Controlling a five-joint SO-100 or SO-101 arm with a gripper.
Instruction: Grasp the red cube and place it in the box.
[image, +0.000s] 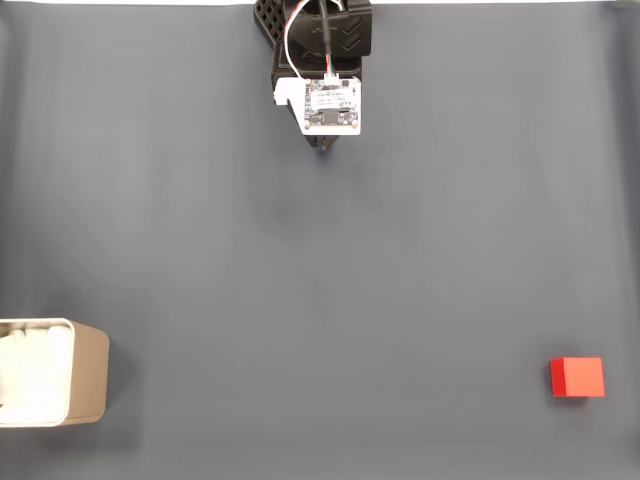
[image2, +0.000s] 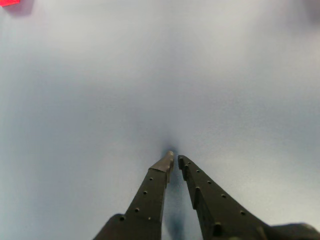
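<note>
In the fixed view, the arm (image: 322, 40) entered from the far edge of the table (image: 320, 250), near the middle of the picture, black in colour with a small white circuit board (image: 330, 105) mounted on its upper side and thin wires running up from it. The tool (image: 324, 148) was mostly hidden beneath that board there, only a dark tip showing just below it.

In the wrist view, the tool (image2: 175, 159) reached in from the bottom edge as two dark, tapering fingers (image2: 150, 195) with small holes along their faces. Their tips stood almost touching, with a slim gap widening toward the base, and nothing lay between them: the tool was closed and held nothing. Its tips pointed at bare grey table surface (image2: 200, 75).

The red cube (image: 577, 378) sat on the table at the near right of the fixed view, well apart from the arm. In the wrist view a red sliver of the red cube (image2: 9, 2) showed at the top left corner, cut off by the frame.

The box (image: 88, 370) stood at the near left edge of the fixed view, upright, its beige wall facing right and its white interior open upward, partly cut by the frame. It was well apart from the red cube, with open table between them.
</note>
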